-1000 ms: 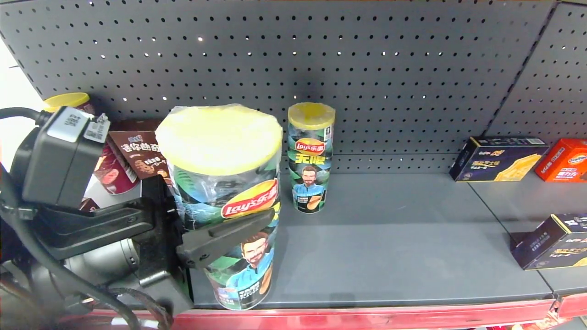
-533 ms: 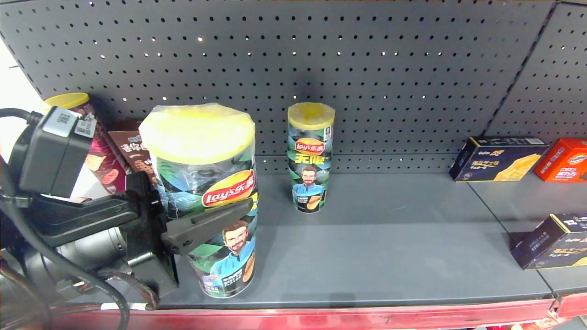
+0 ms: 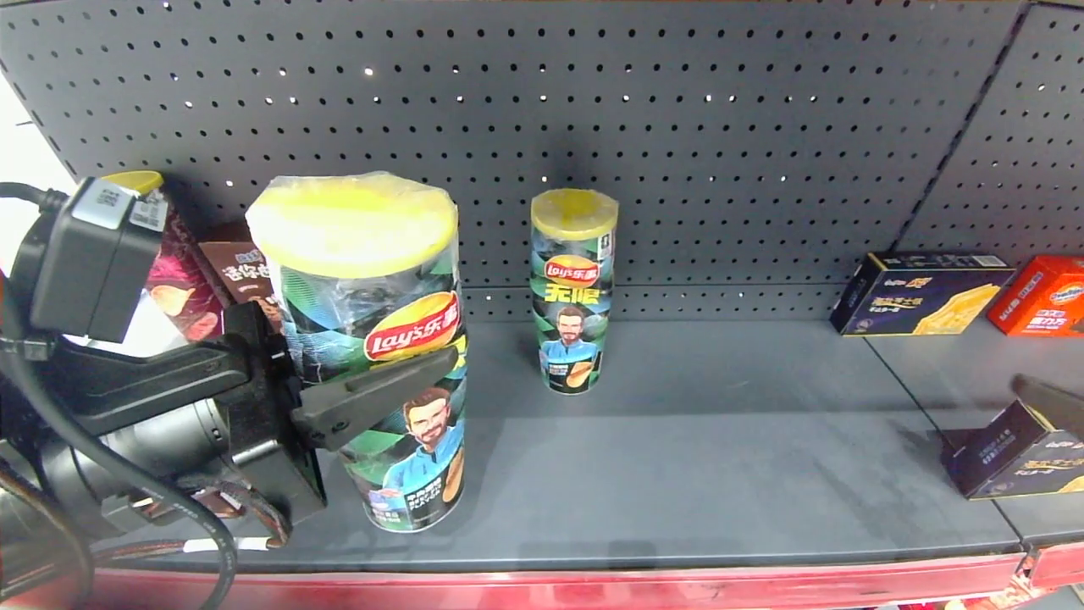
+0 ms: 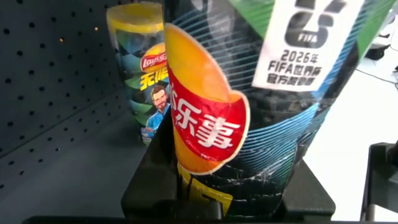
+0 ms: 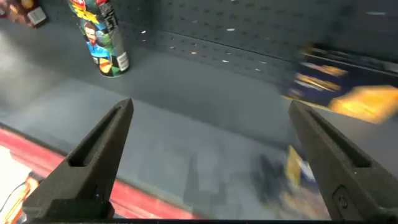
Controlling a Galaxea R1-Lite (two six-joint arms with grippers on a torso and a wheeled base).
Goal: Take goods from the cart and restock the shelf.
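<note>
My left pincer [image 3: 373, 385], clamped on the chip can [image 3: 373, 330], holds it upright at the shelf's [image 3: 720, 474] front left. I should seat its base flat, well clear of the standing can [image 3: 573, 292], before releasing.

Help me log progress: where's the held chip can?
Head view: the held chip can, in the left claw, is at the left front of the shelf, left of the second chip can.

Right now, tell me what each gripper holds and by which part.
The left gripper clamps the chip can around the middle of its body, one finger across the front label. The right gripper is open and holds nothing.
</note>
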